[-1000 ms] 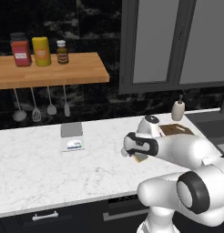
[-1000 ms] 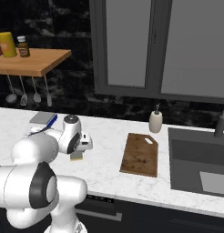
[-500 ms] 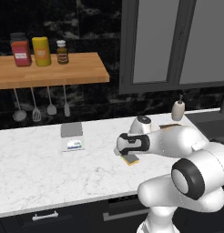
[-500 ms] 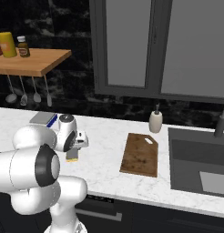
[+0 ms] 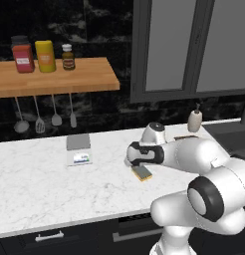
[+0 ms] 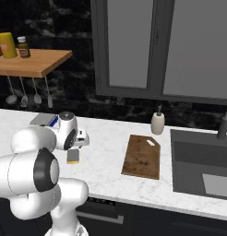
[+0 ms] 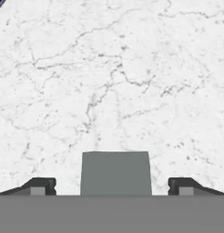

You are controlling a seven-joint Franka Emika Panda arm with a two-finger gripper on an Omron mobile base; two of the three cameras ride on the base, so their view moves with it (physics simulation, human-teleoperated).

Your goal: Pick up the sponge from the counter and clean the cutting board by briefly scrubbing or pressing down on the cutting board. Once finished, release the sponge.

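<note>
Flanking sponge (image 7: pixel 115 173): end effector (image 7: pixel 112 187) fingertips.

Up on the wall there's a wooden shelf (image 5: pixel 60 77) with three containers lined up at its left end: a red jar (image 5: pixel 22 55), a yellow canister (image 5: pixel 45 55) and a small brown bottle (image 5: pixel 68 56). Four utensils (image 5: pixel 45 117) hang under it against the black marble backsplash. Below them, a grey square scale (image 5: pixel 78 148) with a white label sits flat on the tabletop. Over to the right, a little soap dispenser (image 6: pixel 157 122) stands upright at the back, near the sink (image 6: pixel 203 166), with a faucet (image 6: pixel 224 124) at the far edge. Grey-paneled cabinet doors (image 6: pixel 157 46) hang above all that.
</note>
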